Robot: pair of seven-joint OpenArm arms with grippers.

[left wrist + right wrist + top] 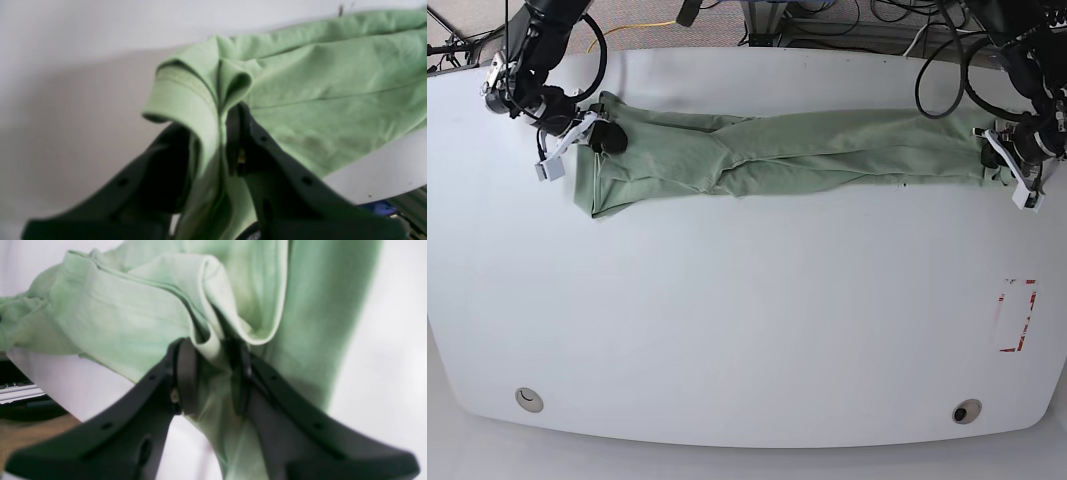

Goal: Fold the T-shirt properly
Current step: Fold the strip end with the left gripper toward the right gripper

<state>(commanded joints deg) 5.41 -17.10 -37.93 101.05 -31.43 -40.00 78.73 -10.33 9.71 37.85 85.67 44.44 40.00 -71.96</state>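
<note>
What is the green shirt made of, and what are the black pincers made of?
The T-shirt looks like soft matte knit cloth, maybe cotton: it wrinkles, folds and has stitched hems. The left pincer and right pincer look like hard, dull black plastic with small holes, though I can't be sure.

Looks like a robotics lab: a bare white counter (747,330), loose cables (827,30) tangled at the top edge, red tape marks (1017,315) lower right.
</note>
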